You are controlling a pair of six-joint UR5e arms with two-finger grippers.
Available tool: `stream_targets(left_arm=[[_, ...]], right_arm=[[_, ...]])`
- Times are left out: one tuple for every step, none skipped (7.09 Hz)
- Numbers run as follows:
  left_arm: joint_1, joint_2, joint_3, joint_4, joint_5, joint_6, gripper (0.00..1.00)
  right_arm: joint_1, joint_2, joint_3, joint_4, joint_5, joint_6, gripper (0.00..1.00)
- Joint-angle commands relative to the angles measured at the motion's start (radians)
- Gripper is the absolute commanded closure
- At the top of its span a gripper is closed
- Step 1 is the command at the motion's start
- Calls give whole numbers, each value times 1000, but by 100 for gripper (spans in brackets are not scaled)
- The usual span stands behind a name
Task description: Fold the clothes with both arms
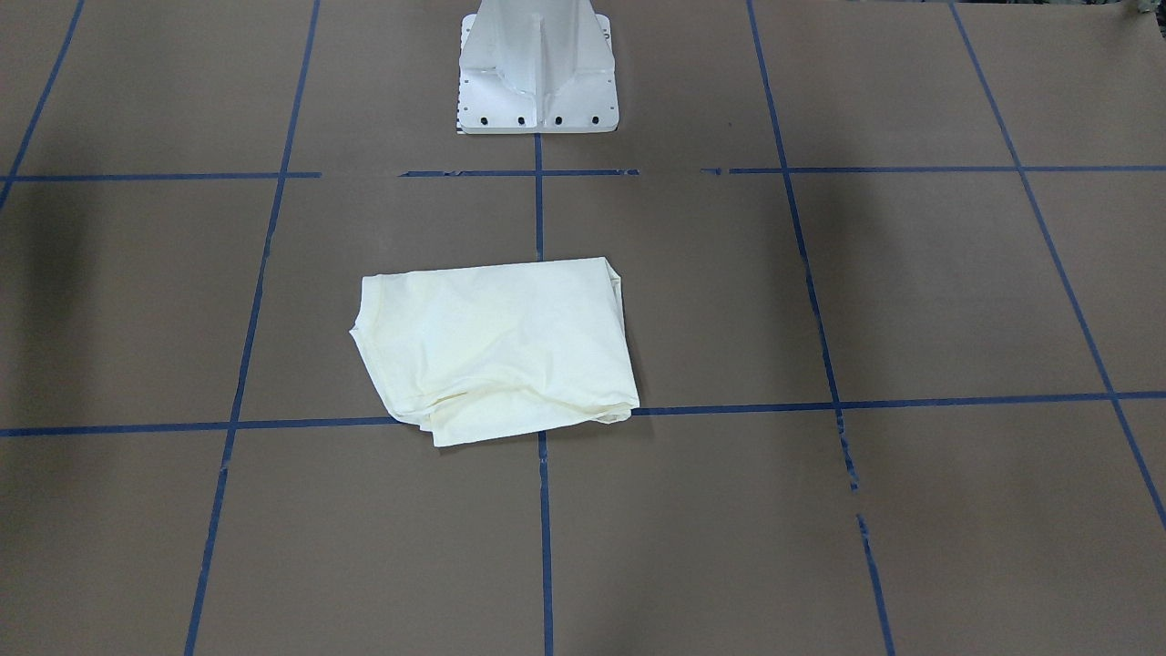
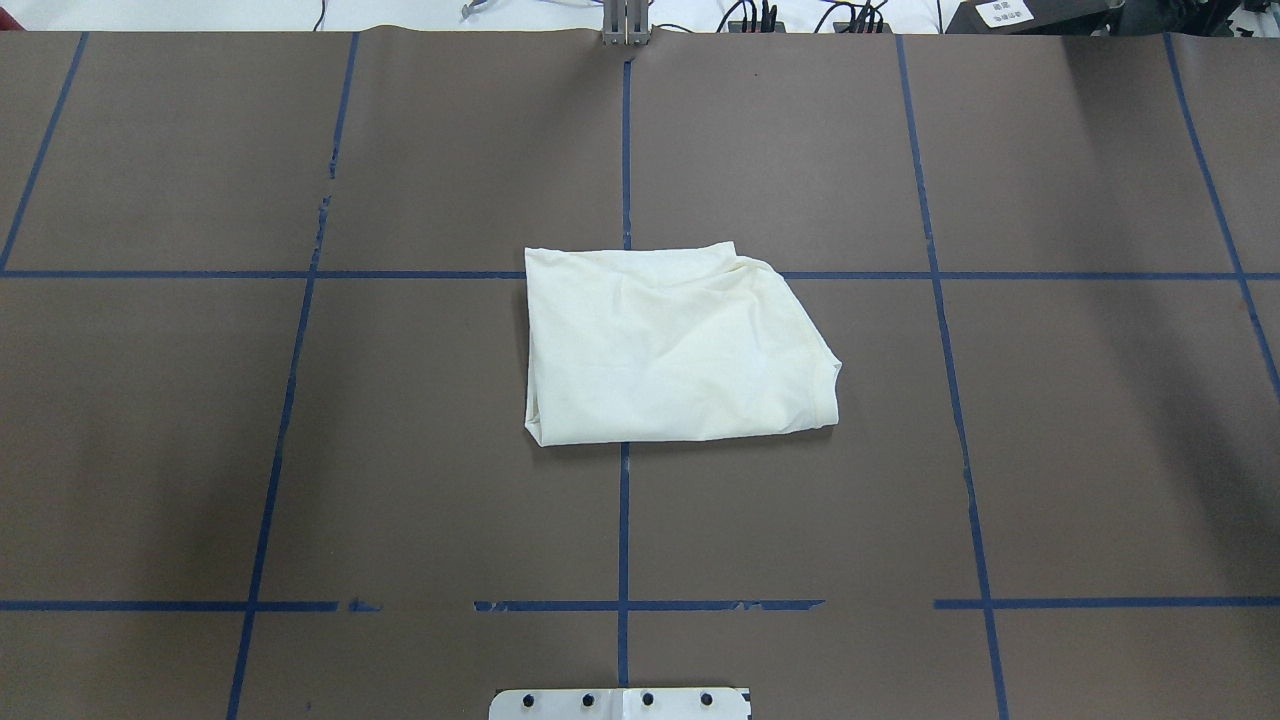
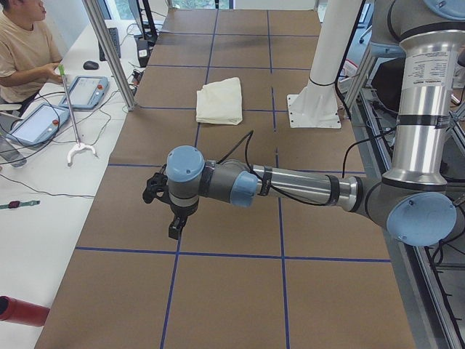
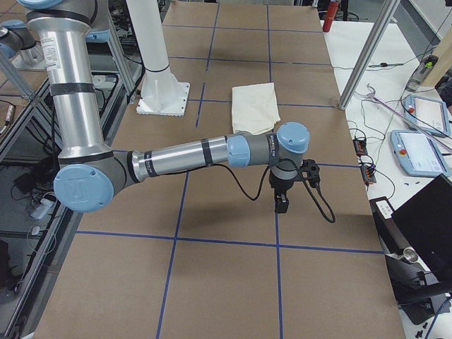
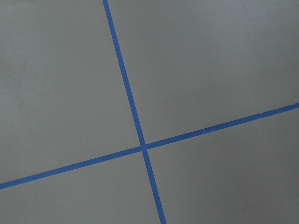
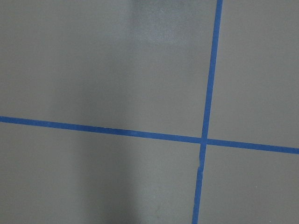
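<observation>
The cream shirt (image 2: 670, 345) lies folded into a rough rectangle at the middle of the brown table, plain side up; it also shows in the front view (image 1: 496, 346) and in both side views (image 3: 220, 100) (image 4: 256, 106). Neither arm touches it. The left arm reaches low over the table far to the shirt's left, and its black gripper (image 3: 174, 229) points down above bare table. The right arm mirrors it on the other side, its gripper (image 4: 281, 205) also pointing down. I cannot tell whether either gripper is open or shut. Both wrist views show only table and blue tape.
The white pedestal base (image 1: 537, 73) stands at the robot's edge behind the shirt. Blue tape lines (image 2: 624, 520) grid the table. A person (image 3: 22, 51) sits at a side desk with teach pendants (image 3: 89, 91); a red cylinder (image 3: 22, 311) lies there too.
</observation>
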Motion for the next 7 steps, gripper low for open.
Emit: stream_targets(left_arm=[[-1, 1, -1, 2, 0, -1, 0], [1, -1, -4, 2, -2, 0, 0], [1, -2, -5, 1, -5, 0, 0], [2, -5, -2, -10, -5, 0, 0], [2, -5, 4, -13, -3, 2, 0], [4, -7, 7, -11, -5, 5, 0], [4, -12, 13, -13, -5, 5, 0]], right_arm=[[0, 0, 2, 0, 0, -1, 0], [0, 0, 2, 1, 0, 0, 0], [-3, 0, 2, 0, 0, 0, 0], [-3, 0, 2, 1, 0, 0, 0], [-3, 1, 2, 2, 0, 0, 0], [-8, 1, -4, 0, 0, 0, 0], [-17, 1, -4, 0, 0, 0, 0]])
